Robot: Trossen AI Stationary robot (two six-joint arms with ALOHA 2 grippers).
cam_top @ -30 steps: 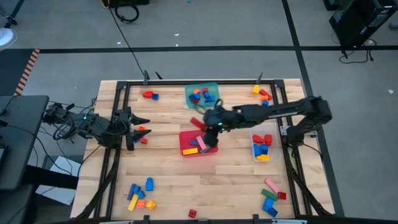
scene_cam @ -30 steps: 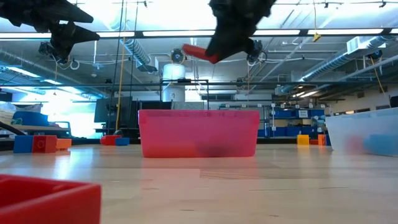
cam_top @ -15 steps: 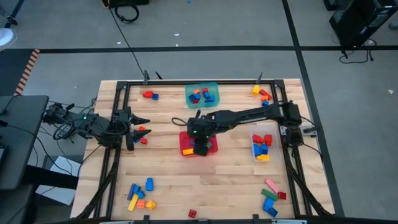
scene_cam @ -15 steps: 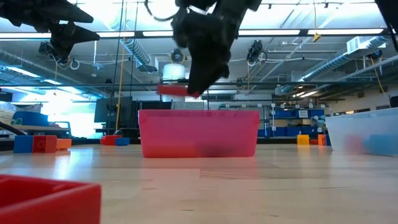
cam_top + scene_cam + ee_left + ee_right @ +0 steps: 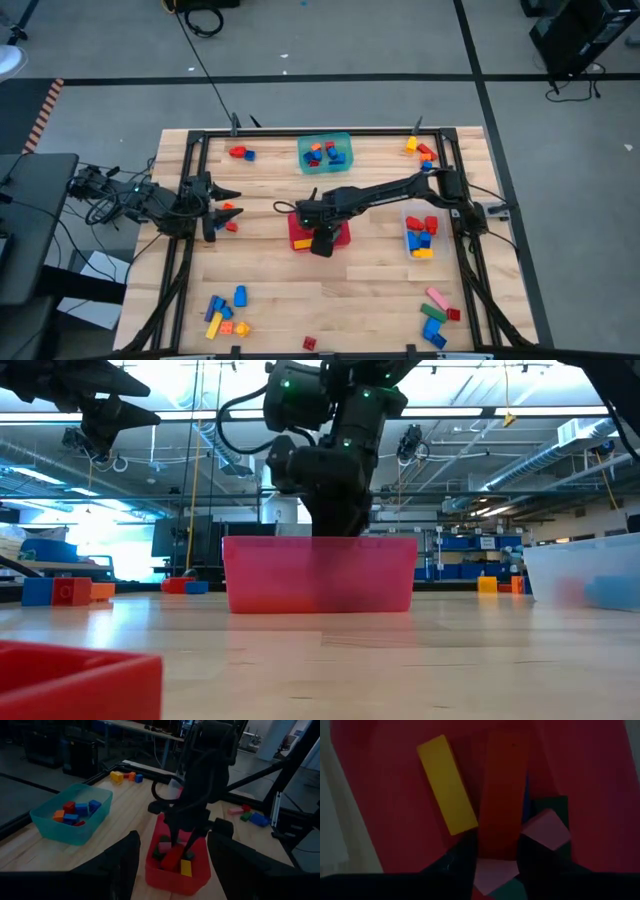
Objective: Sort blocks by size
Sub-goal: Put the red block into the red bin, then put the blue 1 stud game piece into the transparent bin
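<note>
Reaching down into the red tub [image 5: 299, 238] at mid-tabletop, the right gripper [image 5: 497, 847] has its fingers closed on a long red block [image 5: 501, 795], lowered among other long blocks. The left gripper [image 5: 228, 203] waits at the left, fingers spread, empty. Opening too early could leave the block propped on its neighbours or the rim.

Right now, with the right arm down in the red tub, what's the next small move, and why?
Probably open the right gripper and let go. Its fingers are closed on the long red bar, which already sits low inside the red tub, beside the yellow bar and other blocks there. After the release, lift straight up. The left gripper waits at the table's left edge.
</note>
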